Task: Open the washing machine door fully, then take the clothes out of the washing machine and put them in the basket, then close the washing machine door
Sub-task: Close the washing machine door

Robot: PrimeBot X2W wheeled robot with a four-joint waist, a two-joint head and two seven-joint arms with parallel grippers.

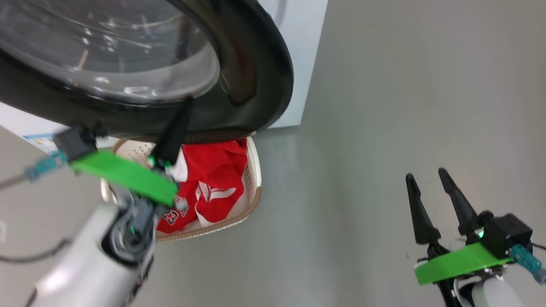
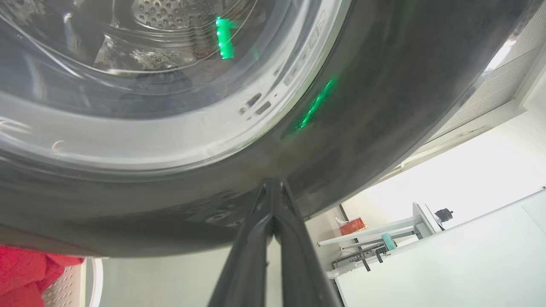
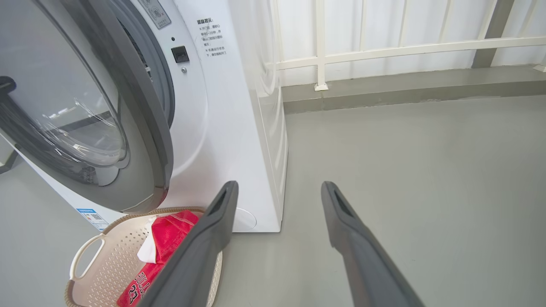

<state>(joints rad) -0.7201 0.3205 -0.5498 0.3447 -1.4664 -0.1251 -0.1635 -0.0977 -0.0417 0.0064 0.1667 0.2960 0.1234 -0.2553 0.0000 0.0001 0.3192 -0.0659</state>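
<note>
Washing machine door, upper left, is standing ajar; clothes are lying in the basket beneath. Left gripper, fingers together, is in front of its black ring; right gripper, fingers apart, is hovering lower right over grey floor; a white railing is bordering it.

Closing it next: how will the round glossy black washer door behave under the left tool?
Probably rigid: the round door with its glossy black ring should swing as one piece. The shut left tool would touch curved, shiny plastic, so it may skid. The bulging glass window suggests some weight.
</note>
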